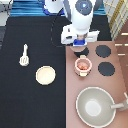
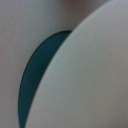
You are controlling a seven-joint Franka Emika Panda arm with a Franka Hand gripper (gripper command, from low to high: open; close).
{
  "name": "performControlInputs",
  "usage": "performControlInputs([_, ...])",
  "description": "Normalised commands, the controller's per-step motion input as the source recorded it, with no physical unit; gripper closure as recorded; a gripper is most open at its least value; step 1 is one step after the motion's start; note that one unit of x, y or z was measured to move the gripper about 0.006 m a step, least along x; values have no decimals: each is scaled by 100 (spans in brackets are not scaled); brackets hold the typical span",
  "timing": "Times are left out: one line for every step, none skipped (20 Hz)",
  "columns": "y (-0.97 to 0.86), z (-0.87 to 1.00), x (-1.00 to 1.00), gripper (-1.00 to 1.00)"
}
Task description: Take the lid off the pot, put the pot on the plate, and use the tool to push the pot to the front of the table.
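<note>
The wide flat black tabletop carries a small cream-white spatula toward the exterior view's left, with a flat round cream-beige plate near it, apart. A brown stove panel lies along the tabletop's right side. The robot's gripper hangs over that panel's top end.

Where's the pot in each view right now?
Exterior view: the pot sits on the brown stove panel right of centre, lid off, reddish inside showing, just below the gripper, above the large grey sink.
Wrist view: pot not in it; only blurred pale curved surfaces and a dark teal burner.
Shared landmark: a dark round burner, partly hidden by the held pale lid in the wrist view.
</note>
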Motion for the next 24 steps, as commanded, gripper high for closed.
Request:
performControlInputs([17, -30, 16, 100])
performControlInputs([22, -33, 8, 100])
performControlInputs([25, -29, 1, 100])
performControlInputs([28, -23, -4, 100])
performControlInputs([31, -12, -15, 100])
performControlInputs([32, -2, -30, 100])
performControlInputs([36, 1, -33, 100])
performControlInputs([38, 0, -32, 100])
performControlInputs([41, 0, -34, 100])
performControlInputs([44, 0, -38, 100])
performControlInputs([47, 0, -41, 100])
performControlInputs([49, 0, -43, 100])
performControlInputs([49, 0, -44, -100])
performControlInputs([50, 5, -41, -100])
performControlInputs([47, 6, -37, -100])
performControlInputs([44, 5, -38, -100])
performControlInputs([36, 5, -34, -100])
performControlInputs([29, 3, -34, -100])
performControlInputs([24, 4, -33, -100])
performControlInputs([16, 9, -30, -100])
performControlInputs([12, 12, -27, -100])
performControlInputs([5, 19, -23, -100])
performControlInputs([5, 29, -18, -100])
performControlInputs([3, 42, -11, -100])
